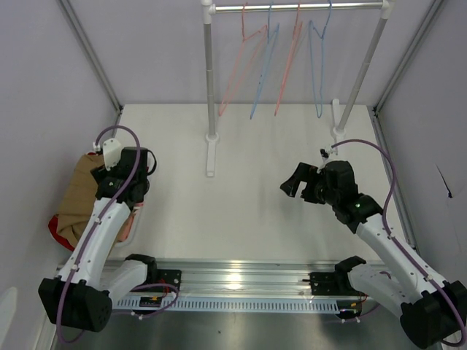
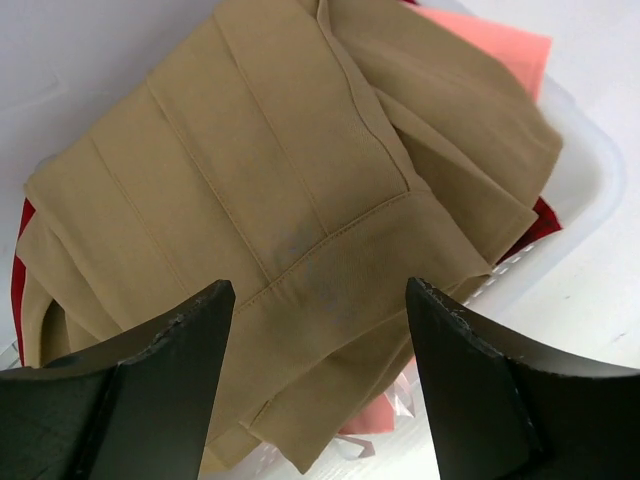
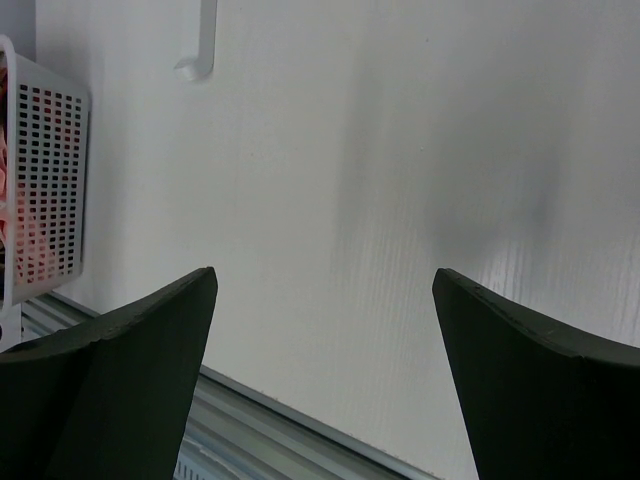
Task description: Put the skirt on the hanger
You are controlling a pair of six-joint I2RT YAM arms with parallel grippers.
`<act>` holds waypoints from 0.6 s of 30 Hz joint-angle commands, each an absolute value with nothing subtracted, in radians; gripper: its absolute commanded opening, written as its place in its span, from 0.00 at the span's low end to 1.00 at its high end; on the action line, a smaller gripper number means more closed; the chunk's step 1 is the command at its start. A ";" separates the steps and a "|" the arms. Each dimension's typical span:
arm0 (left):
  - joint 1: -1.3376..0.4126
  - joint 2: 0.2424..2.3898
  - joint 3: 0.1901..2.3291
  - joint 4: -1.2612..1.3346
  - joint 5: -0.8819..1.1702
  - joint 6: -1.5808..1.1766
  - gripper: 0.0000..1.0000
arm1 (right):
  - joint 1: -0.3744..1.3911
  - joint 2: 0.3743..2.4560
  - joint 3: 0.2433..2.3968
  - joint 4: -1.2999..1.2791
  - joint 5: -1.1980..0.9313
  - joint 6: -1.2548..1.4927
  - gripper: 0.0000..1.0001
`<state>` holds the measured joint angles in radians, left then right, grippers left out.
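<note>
Plainly nothing is being held yet: the left gripper (image 2: 320, 290), above the skirt (image 2: 300, 190) in its basket (image 2: 590, 190), and the right gripper (image 3: 325, 280) are both gaping, and the hanger (image 1: 241, 73) is hanging on the far rail (image 1: 299, 6).

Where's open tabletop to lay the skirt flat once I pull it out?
The middle of the table is bare, between the rack foot, the right gripper and the near rail. Crowded: the left edge, where the basket holds the skirt under the open left gripper.
</note>
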<state>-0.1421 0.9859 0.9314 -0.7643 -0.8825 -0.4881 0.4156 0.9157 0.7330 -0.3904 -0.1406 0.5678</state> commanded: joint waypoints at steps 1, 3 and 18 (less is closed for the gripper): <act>-0.115 1.014 0.917 -0.719 -0.858 -0.468 0.76 | 0.420 0.926 0.724 -0.330 -0.155 0.572 0.96; -0.098 1.038 0.917 -0.718 -0.838 -0.468 0.77 | 0.419 0.931 0.723 -0.324 -0.163 0.575 0.96; -0.045 1.094 0.925 -0.683 -0.744 -0.460 0.51 | 0.420 0.939 0.701 -0.293 -0.173 0.583 0.96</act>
<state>-0.0666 1.0847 0.9161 -0.7097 -0.7593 -0.4706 0.4156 0.9390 0.7063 -0.3374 -0.1577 0.5758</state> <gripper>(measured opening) 0.564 0.960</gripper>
